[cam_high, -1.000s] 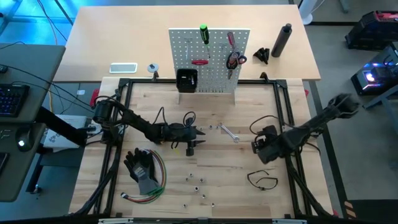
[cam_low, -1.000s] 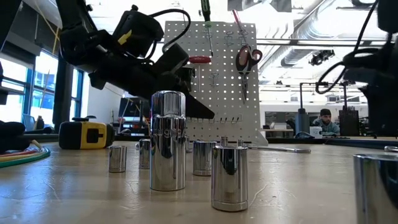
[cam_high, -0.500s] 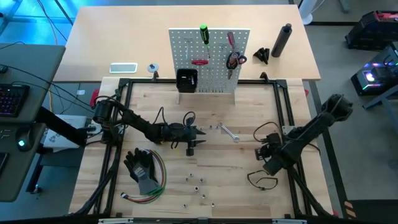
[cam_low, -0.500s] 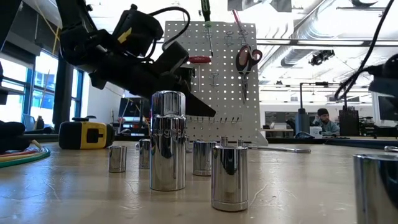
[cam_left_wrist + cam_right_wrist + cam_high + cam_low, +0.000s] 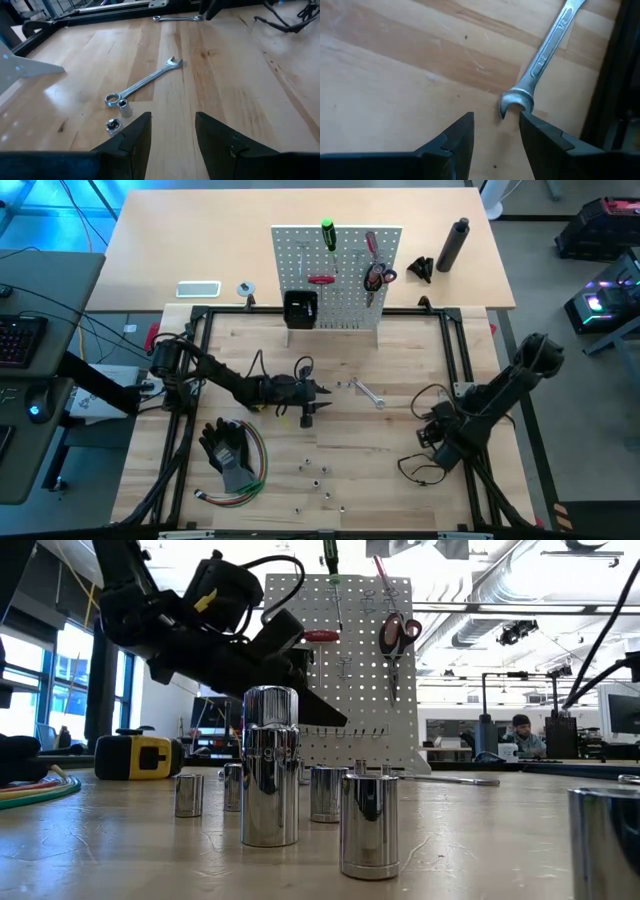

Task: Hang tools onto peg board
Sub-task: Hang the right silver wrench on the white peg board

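Note:
The peg board (image 5: 338, 275) stands upright at the table's far side. It carries a green screwdriver (image 5: 327, 232), a red screwdriver (image 5: 370, 244), red scissors (image 5: 378, 277) and a black bin (image 5: 300, 308). My left gripper (image 5: 316, 393) hovers open mid-table. A silver wrench (image 5: 142, 85) and two small sockets (image 5: 123, 107) lie flat on the wood ahead of it. My right gripper (image 5: 495, 132) points down, open, at the table's right side. Its fingers stand just above the open end of a second wrench (image 5: 540, 60), which lies flat. A thin black loop (image 5: 420, 470) lies beside it.
Black gloves (image 5: 228, 448) and coloured wires (image 5: 255, 480) lie near left. Several chrome sockets (image 5: 315, 473) stand near the front edge. A yellow tape measure (image 5: 140, 755) sits under my left arm. A black frame (image 5: 470, 360) borders the worktop.
My right gripper has swung toward the table's near edge, sunk a little and rolled about its own axis. Its jaws keep the same gap. My left arm has kept still.

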`<state>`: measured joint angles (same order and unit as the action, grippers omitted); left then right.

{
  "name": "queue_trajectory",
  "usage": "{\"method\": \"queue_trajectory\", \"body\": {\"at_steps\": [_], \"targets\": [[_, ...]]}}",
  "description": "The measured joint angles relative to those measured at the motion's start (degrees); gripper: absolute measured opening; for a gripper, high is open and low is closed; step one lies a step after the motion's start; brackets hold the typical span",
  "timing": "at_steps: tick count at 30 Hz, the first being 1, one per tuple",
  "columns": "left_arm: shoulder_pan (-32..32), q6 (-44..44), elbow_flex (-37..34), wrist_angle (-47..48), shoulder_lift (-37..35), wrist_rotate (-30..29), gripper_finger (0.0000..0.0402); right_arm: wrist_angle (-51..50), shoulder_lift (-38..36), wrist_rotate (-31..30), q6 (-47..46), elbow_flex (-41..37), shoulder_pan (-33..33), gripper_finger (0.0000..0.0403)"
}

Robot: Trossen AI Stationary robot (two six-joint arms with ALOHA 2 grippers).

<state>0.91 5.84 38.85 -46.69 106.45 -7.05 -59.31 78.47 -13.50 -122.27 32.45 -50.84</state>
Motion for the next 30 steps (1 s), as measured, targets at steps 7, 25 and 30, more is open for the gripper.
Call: {"method": "queue_trajectory", "body": {"at_steps": [7,25,30], "targets": [[-0.90,-2.89,0.00,-2.96,0.00,0.69,0.0147,2.34,3.18,-0.79,-0.29,-1.09,-1.45,0.0151],[-0.96,-4.10,1.68,-4.22,0.00,0.76,0.0147,25.09,3.20,-23.10,6.05,-4.44,-1.72,0.0151],[-1.05,-4.01,1.68,-4.20,0.00,0.72,0.0147,34.59,2.92,-25.49,19.01,-4.31,-1.21,0.0151]]}}
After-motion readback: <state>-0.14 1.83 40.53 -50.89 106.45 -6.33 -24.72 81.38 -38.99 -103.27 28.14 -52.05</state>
